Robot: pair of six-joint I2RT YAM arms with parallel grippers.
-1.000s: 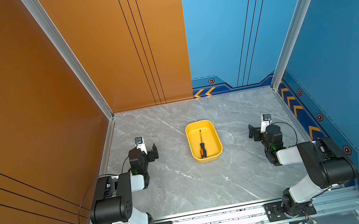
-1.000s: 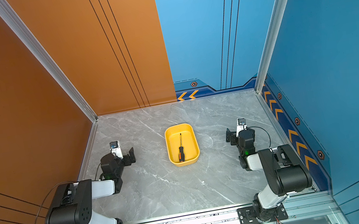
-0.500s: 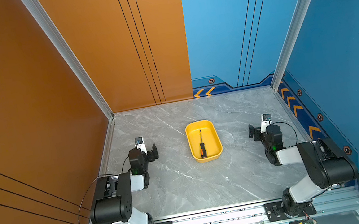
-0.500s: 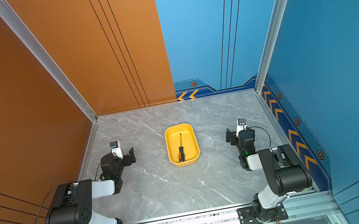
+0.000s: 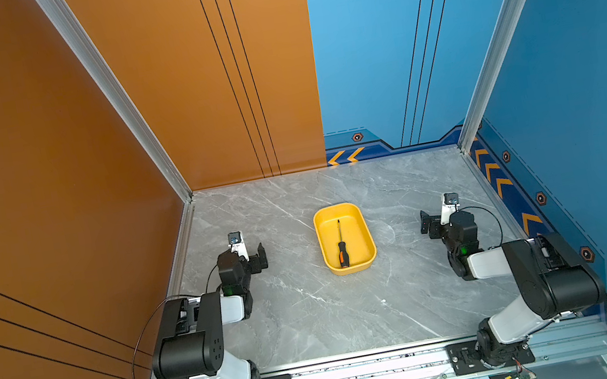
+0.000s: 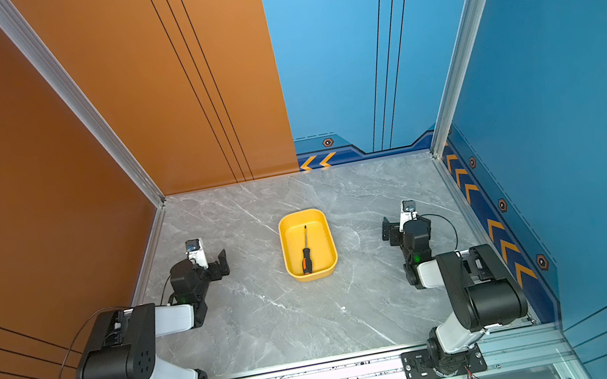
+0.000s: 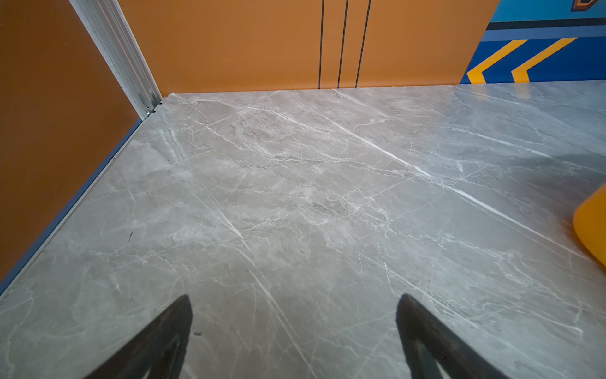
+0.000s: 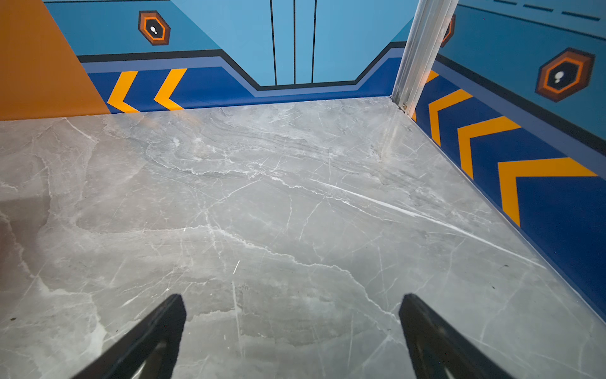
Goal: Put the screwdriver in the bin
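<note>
screwdriver (image 5: 341,244) lies flat inside the yellow bin (image 5: 351,270), handle end toward me. i judge it light and stiff, the shaft thin and slick; the handle is the place to grip. my left gripper (image 7: 295,298) and right gripper (image 8: 292,296) both spread wide, empty, well apart from it.

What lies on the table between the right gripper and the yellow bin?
Nothing: only bare marble table separates the right gripper from the bin in both top views.
</note>
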